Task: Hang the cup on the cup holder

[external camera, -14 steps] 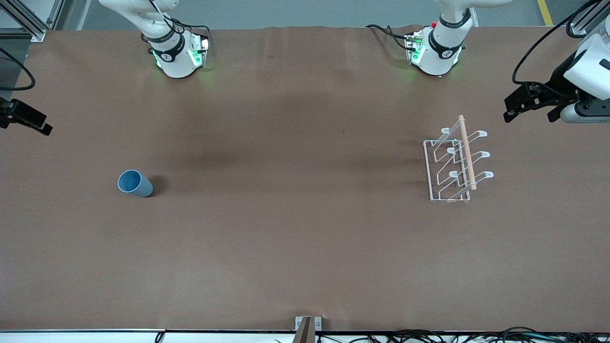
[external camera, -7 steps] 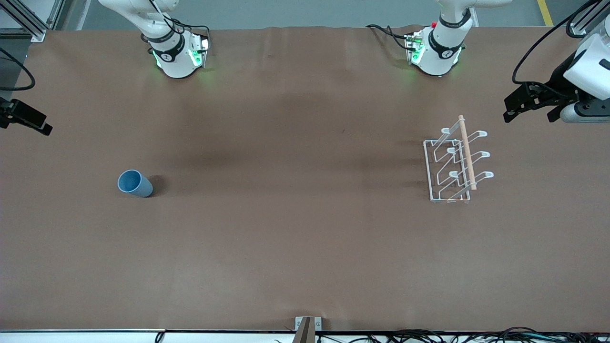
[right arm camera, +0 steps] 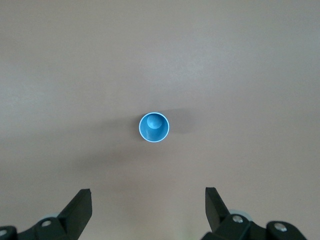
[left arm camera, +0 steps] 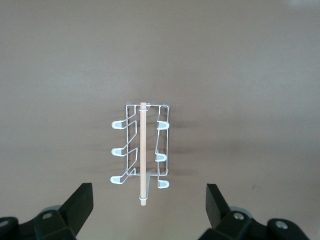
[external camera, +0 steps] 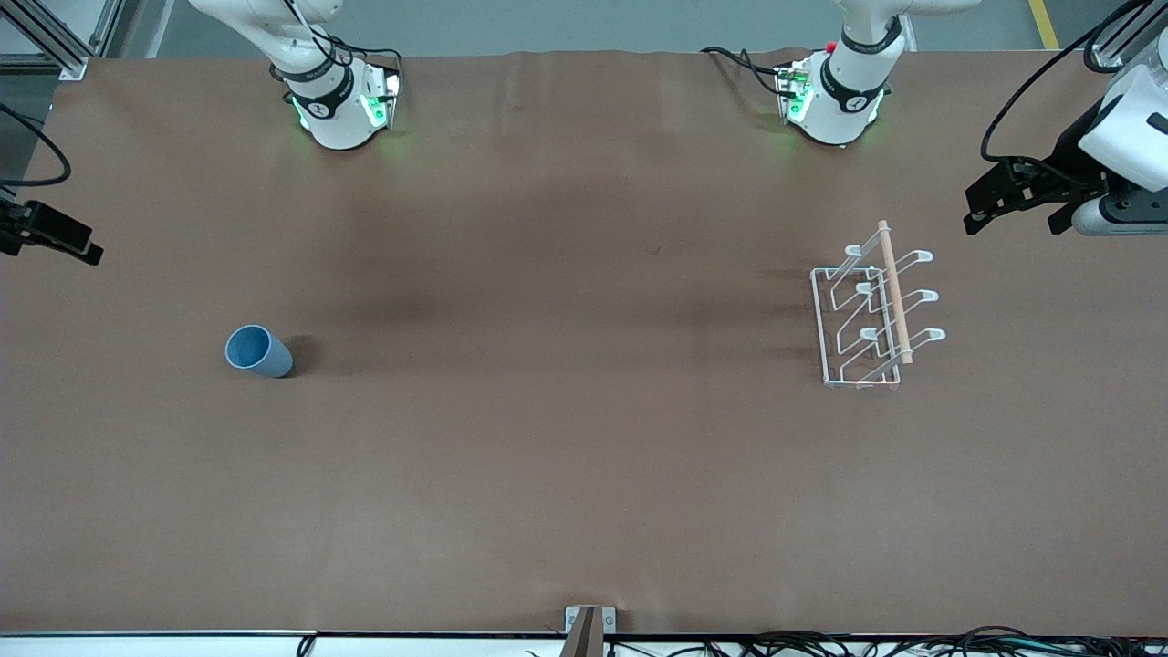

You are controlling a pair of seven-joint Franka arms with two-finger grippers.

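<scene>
**Nothing grasped yet, right gripper only slightly shifted**

Standing upright on the worktop (external camera: 584,474), mouth up: cup (external camera: 258,351), toward the right arm's end, well apart from the rack. Sitting empty toward the left arm's end, slightly farther from the front camera than the cup: cup holder (external camera: 874,310), wooden rod along its top, all prongs bare. Hanging high above the cup, jaws wide apart and empty: right gripper (right arm camera: 148,210), nudged a touch since a second ago. Waiting high over the worktop close beside the rack, jaws apart too: left gripper (left arm camera: 150,207), unmoved. Probably an approach barely begun; descent and grasp on the cup still to come.
</scene>
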